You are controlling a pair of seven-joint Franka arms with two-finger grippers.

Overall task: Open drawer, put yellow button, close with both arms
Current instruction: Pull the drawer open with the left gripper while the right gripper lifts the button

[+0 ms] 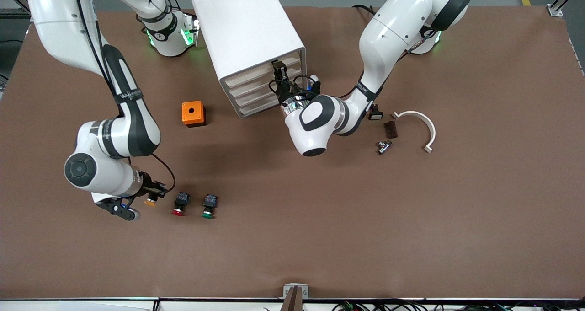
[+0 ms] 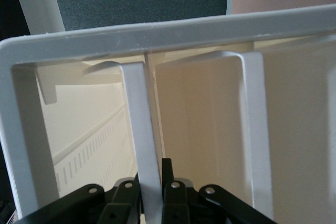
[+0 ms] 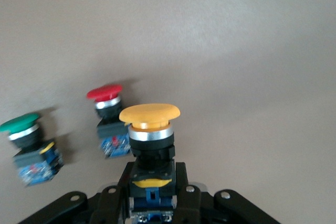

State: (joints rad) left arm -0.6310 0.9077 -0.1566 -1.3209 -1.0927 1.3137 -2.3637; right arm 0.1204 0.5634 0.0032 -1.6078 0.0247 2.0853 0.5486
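Observation:
The white cabinet point(image 1: 247, 27) stands near the robots' bases. Its uppermost drawer point(image 1: 254, 73) sits about flush with the three below it. My left gripper point(image 1: 279, 70) is at that drawer's front, shut on a white upright handle strip point(image 2: 140, 119), with one black finger point(image 2: 167, 169) beside the strip. My right gripper point(image 1: 154, 195) is low over the table at the right arm's end. It is shut on the black body of the yellow button point(image 3: 149, 124), which also shows in the front view point(image 1: 151, 202). The button does not touch the table.
A red-capped button point(image 1: 179, 206) and a green-capped button point(image 1: 209, 206) lie beside the yellow one. An orange square box point(image 1: 193, 113) sits beside the cabinet. A white curved piece point(image 1: 422, 123), a dark bar point(image 1: 390, 129) and a small metal part point(image 1: 384, 146) lie toward the left arm's end.

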